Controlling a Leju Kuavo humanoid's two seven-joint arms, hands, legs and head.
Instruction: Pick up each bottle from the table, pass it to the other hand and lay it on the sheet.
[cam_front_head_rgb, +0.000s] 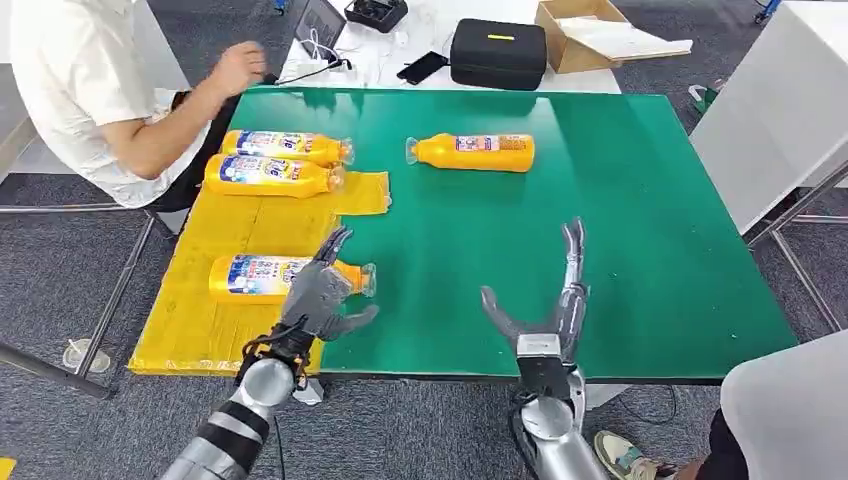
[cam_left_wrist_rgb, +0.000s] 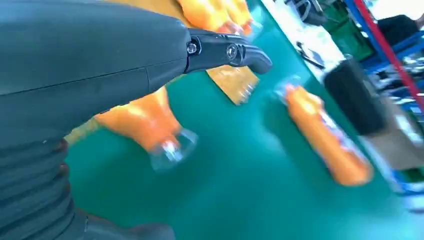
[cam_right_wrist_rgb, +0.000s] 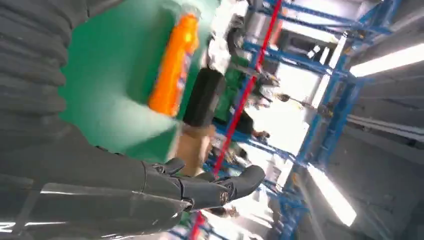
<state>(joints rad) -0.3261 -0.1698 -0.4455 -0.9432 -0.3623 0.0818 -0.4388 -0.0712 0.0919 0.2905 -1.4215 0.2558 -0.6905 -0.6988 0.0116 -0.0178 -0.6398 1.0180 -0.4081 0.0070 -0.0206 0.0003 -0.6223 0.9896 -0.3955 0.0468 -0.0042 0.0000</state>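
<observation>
Three bottles lie on the yellow sheet (cam_front_head_rgb: 215, 240); one bottle (cam_front_head_rgb: 472, 152) waits on the green desk (cam_front_head_rgb: 620, 220). Left hand (cam_front_head_rgb: 322, 290), fingers spread and empty, hovers above the nearest sheet bottle (cam_front_head_rgb: 255, 277); right hand (cam_front_head_rgb: 545, 305) is open, empty, positioned to reach.

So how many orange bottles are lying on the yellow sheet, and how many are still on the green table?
Orange plastic bottles on the yellow sheet: 3 (far one, middle one, near one)
Orange plastic bottles on the green table: 1
Total: 4 bottles
Both robot hands, left hand and right hand, hold nothing.
</observation>
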